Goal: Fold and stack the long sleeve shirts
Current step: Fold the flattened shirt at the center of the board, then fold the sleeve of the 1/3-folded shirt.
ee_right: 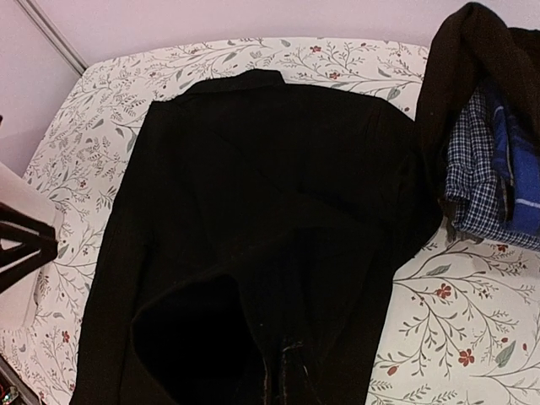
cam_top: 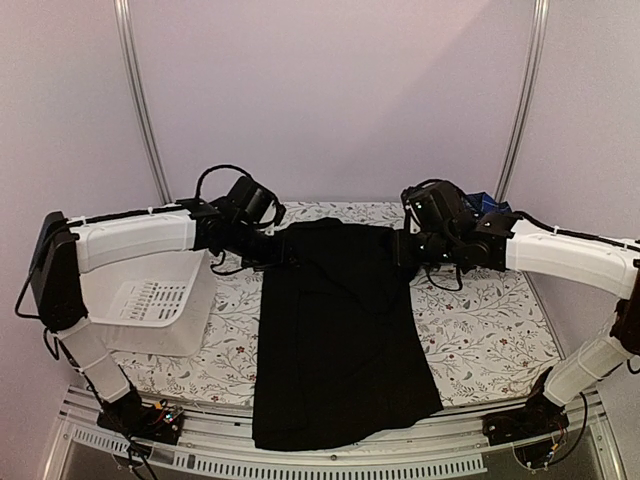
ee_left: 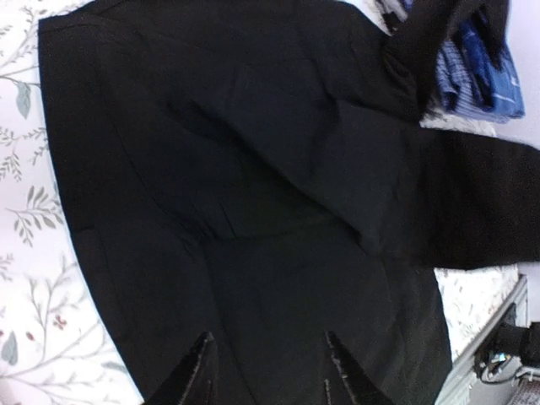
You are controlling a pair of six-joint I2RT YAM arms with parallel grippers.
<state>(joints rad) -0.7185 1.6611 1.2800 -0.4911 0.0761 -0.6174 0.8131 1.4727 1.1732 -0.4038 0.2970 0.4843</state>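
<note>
The black shirt [cam_top: 340, 330] is laid flat down the middle of the table [cam_top: 480, 340], its collar toward the top of the overhead frame and its hem hung over the near edge. The left gripper [cam_top: 272, 243] is placed at the shirt's upper left corner. In the left wrist view its fingers [ee_left: 196, 375] are seen spread apart above the black cloth, with nothing clamped. The right gripper [cam_top: 403, 252] is placed at the upper right corner. Its fingers [ee_right: 287, 371] are pressed together on a raised fold of the black shirt. The plaid shirts are folded in a stack at the upper right. A basket [cam_top: 150, 305] is set at the left.
</note>
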